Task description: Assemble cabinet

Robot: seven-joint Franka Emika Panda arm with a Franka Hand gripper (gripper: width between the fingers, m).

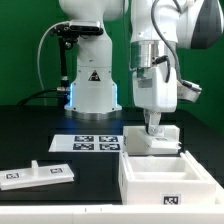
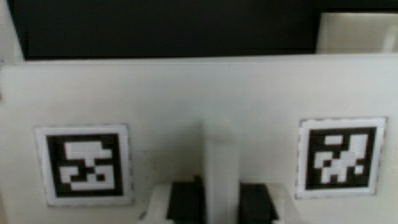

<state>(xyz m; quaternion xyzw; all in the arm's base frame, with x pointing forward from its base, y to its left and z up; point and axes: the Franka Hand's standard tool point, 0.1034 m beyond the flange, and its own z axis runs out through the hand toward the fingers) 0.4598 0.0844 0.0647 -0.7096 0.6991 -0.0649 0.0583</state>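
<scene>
The open white cabinet box (image 1: 168,180) stands at the front on the exterior view's right, with one tag on its front wall. My gripper (image 1: 156,128) hangs over the box's far edge, shut on a white cabinet panel (image 1: 150,143). Seen from the wrist, that panel (image 2: 196,95) fills the picture and carries two tags (image 2: 84,162). A thin raised rib (image 2: 215,150) runs between the tags. My gripper (image 2: 215,200) pinches this rib between its dark fingers (image 2: 178,202). Whether the panel touches the box is hidden.
Another white cabinet piece (image 1: 36,173) with tags lies flat at the front on the exterior view's left. The marker board (image 1: 90,143) lies on the black table in front of the white robot base (image 1: 92,85). A green wall stands behind.
</scene>
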